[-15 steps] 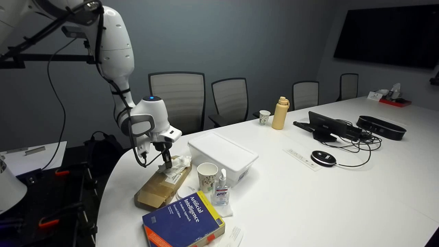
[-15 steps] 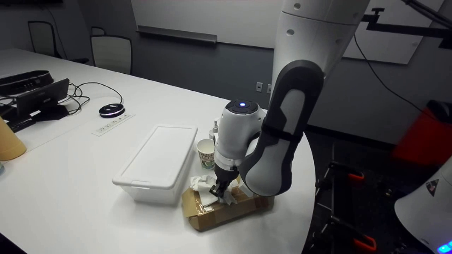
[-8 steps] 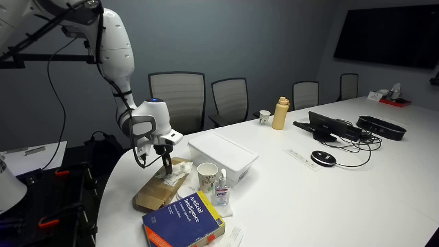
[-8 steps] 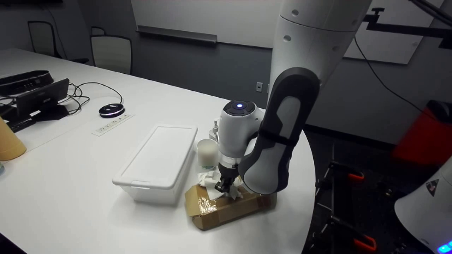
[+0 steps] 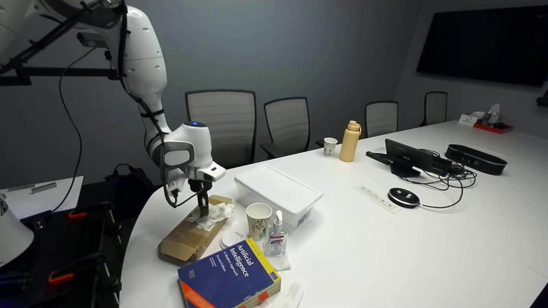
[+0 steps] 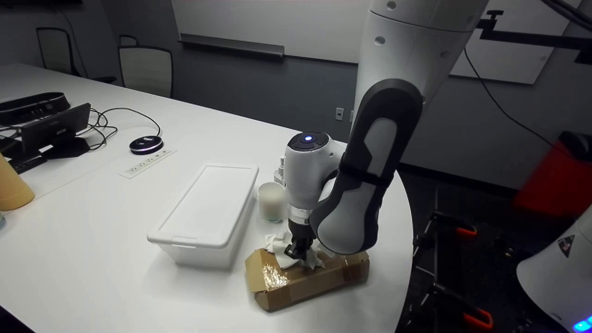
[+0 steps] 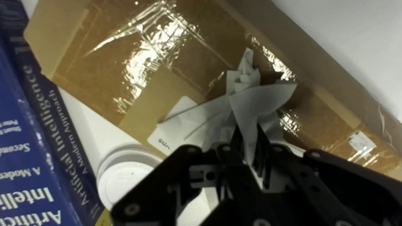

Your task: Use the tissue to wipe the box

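Note:
The tan cardboard box (image 5: 182,241) lies flat near the table's rounded end, and it also shows in an exterior view (image 6: 319,280) and the wrist view (image 7: 194,59). The crumpled white tissue (image 5: 221,210) lies spread over the top of the box, as seen in an exterior view (image 6: 276,244) too. My gripper (image 5: 204,214) points down at the box top; it also shows in an exterior view (image 6: 296,254). In the wrist view the fingers (image 7: 250,141) are shut on a pinched fold of the tissue (image 7: 254,100). The fingertips are partly hidden by the tissue.
A white lidded container (image 5: 278,188) stands beside the box. A paper cup (image 5: 258,218), a sanitizer bottle (image 5: 276,240), a round white item (image 5: 231,239) and a thick blue book (image 5: 229,273) stand close by. In the wrist view the book (image 7: 37,150) is near the box's end.
My gripper, with the tissue, first moved along the box top, then shifted slightly back. The box has slid a little toward the table's rounded end, away from the white container.

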Robot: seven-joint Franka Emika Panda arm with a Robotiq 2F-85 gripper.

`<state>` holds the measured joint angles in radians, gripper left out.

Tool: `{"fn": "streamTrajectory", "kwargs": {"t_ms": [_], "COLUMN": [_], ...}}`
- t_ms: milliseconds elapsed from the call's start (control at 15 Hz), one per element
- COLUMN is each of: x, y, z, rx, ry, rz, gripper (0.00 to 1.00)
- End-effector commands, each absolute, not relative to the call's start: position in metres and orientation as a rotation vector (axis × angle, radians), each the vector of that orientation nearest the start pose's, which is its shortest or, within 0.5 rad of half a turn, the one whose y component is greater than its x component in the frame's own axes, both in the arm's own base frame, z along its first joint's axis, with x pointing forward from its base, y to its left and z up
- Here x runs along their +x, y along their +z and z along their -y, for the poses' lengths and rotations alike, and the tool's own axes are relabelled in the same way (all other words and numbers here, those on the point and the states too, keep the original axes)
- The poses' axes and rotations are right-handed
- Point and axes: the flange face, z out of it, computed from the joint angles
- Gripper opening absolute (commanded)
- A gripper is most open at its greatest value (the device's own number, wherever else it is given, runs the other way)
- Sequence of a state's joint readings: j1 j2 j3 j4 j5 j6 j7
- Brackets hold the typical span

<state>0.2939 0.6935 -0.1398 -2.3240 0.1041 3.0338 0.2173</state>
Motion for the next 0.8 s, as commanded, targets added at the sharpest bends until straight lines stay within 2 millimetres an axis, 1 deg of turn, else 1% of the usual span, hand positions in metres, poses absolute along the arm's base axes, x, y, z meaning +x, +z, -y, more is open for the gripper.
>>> {"fn": "streamTrajectory", "kwargs": {"t_ms": [0, 133, 333, 467, 733], "x": [0.482, 0.486, 0.492, 0.496, 0.502], "y": [0.054, 0.051, 0.050, 0.050, 0.053], "z": [-0.076, -0.086, -0.091, -0.091, -0.082], "rx": [-3.117, -3.085, -3.080, -3.092, -3.151], "ry": [-0.054, -0.071, -0.115, -0.152, -0.206], "rz": [-0.221, -0.230, -0.226, -0.218, -0.203], "gripper": [0.02, 0.02, 0.02, 0.02, 0.02]}}
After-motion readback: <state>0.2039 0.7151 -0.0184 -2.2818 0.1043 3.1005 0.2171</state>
